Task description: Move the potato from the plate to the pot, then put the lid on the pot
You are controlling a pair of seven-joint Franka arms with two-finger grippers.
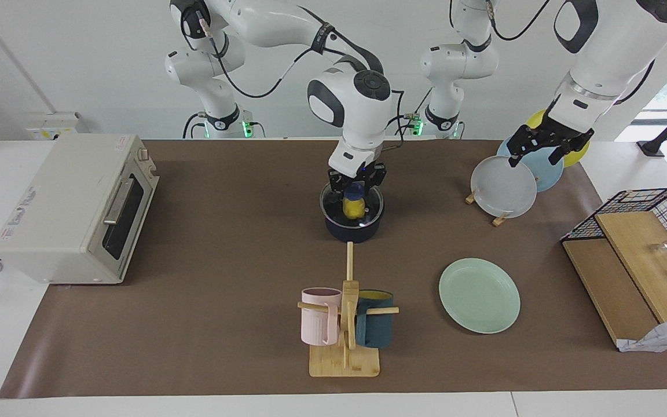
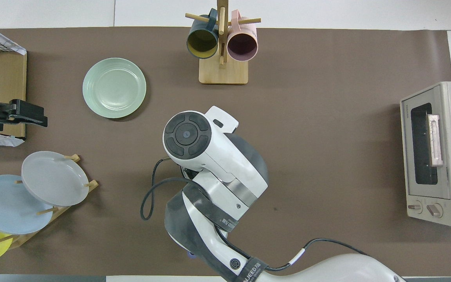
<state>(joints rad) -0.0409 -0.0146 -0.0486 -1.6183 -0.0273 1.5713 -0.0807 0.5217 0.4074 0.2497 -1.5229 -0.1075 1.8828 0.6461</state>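
The dark navy pot [image 1: 354,231] stands mid-table, nearer to the robots than the mug rack. The clear glass lid [image 1: 371,207] sits level at the pot's rim, and the yellow potato [image 1: 354,209] shows through it, inside the pot. My right gripper [image 1: 356,186] reaches straight down and is shut on the lid's blue knob [image 1: 355,190]. In the overhead view the right arm hides the pot, lid and potato. The mint-green plate [image 1: 479,295] [image 2: 114,87] lies bare toward the left arm's end. My left gripper [image 1: 548,146] [image 2: 33,114] waits open, raised near the plate rack.
A toaster oven [image 1: 73,211] stands at the right arm's end. A wooden mug rack [image 1: 345,324] with two mugs stands farther out than the pot. A rack of upright plates [image 1: 504,186] and a wire basket [image 1: 652,231] with wooden boards occupy the left arm's end.
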